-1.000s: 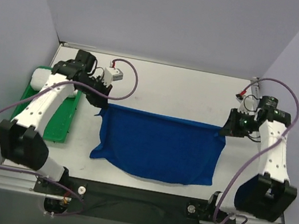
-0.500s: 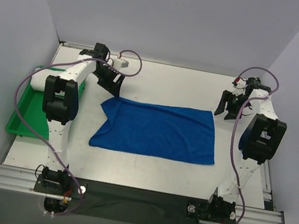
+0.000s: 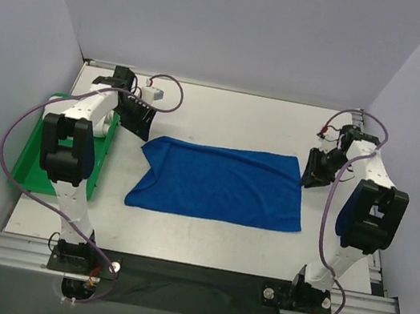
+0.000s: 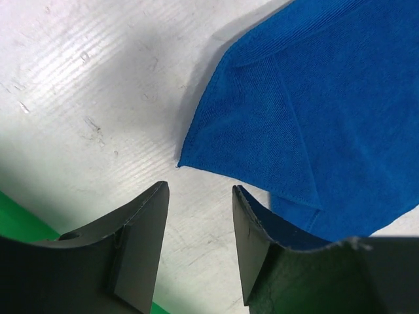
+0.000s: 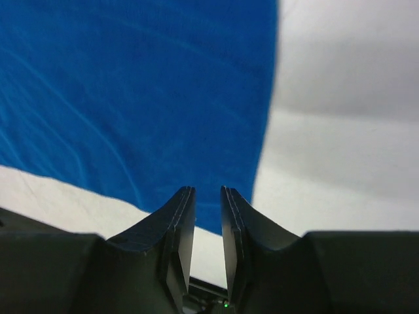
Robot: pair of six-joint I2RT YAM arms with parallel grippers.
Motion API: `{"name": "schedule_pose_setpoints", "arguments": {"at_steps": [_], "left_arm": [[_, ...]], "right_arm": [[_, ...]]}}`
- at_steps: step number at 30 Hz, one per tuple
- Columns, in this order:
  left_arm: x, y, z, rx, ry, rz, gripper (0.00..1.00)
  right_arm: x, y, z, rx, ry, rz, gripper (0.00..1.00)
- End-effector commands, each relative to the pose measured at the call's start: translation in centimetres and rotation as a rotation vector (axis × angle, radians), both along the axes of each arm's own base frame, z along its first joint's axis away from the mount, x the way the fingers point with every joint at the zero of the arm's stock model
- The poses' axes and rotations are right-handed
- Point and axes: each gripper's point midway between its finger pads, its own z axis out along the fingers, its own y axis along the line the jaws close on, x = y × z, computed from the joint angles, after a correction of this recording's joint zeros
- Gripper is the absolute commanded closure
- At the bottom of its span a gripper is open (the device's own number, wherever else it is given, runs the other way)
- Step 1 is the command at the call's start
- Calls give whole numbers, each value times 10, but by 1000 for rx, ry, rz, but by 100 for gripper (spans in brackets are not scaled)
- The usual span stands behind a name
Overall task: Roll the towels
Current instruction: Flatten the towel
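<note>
The left gripper (image 4: 200, 190) hangs with its two dark fingers (image 4: 141, 229) well apart and nothing between them. It points down at bare counter, just short of the towel's far-left corner. From above, the left gripper (image 3: 137, 116) sits just beyond that corner, close to the flat green plastic tray (image 3: 29, 156) that lies along the left edge of the white counter (image 3: 233, 120). The right gripper (image 5: 205, 191) shows only a narrow slit between its fingers (image 5: 180, 229), with nothing caught in it. It hovers over the right-hand margin of the cloth, whose edge runs just to one side of the fingertips. In the overhead view the right gripper (image 3: 318, 169) is at the far-right corner. Between the two grippers lies the royal blue rectangular terry-cloth towel (image 3: 217, 183) – spread out flat in the middle of the counter, long side running left to right, not rolled. Its far-left corner is turned over on itself in a small triangular flap (image 4: 262, 137) – the rest lies in one smooth layer.
</note>
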Motion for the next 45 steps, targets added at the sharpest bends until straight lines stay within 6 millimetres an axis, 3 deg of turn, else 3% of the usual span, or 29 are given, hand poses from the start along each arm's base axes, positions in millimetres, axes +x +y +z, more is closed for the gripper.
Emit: {"name": "schedule_pose_setpoints", "arguments": {"at_steps": [1, 8, 16, 19, 23, 29, 31, 34, 38, 40, 41, 43, 44, 45], "left_arm": [[11, 3, -9, 30, -28, 14, 46], [14, 0, -34, 50, 15, 8, 48], [8, -9, -58, 64, 69, -24, 52], [9, -8, -66, 88, 79, -19, 67], [30, 7, -63, 177, 34, 17, 97], [80, 27, -40, 297, -105, 75, 100], [88, 31, -43, 317, -115, 74, 100], [100, 32, -42, 330, -137, 74, 72], [100, 29, -37, 290, -144, 65, 45], [93, 20, -22, 223, -157, 48, 39], [90, 16, -5, 194, -184, 43, 36], [79, 1, 5, 106, -181, 16, 34], [76, -4, 24, 71, -217, 9, 33], [71, -10, 29, 44, -219, 1, 32]], "right_arm": [[-51, 26, -12, 28, 140, 80, 76], [-83, 37, -40, 15, 272, 156, 75], [-96, 32, -62, -13, 398, 218, 73], [-101, 32, -65, -26, 422, 247, 74], [-106, 21, -72, -88, 455, 282, 73], [-102, 15, -74, -112, 469, 291, 73], [-100, 14, -74, -118, 470, 291, 73], [-93, 19, -66, -94, 447, 292, 71], [-77, 44, -36, 50, 353, 288, 62], [-63, 51, -19, 80, 275, 275, 62], [-54, 55, -12, 96, 244, 257, 62], [-23, 59, 6, 108, 138, 233, 65], [-12, 59, 9, 105, 108, 213, 68], [7, 58, 17, 92, 65, 183, 70]]}}
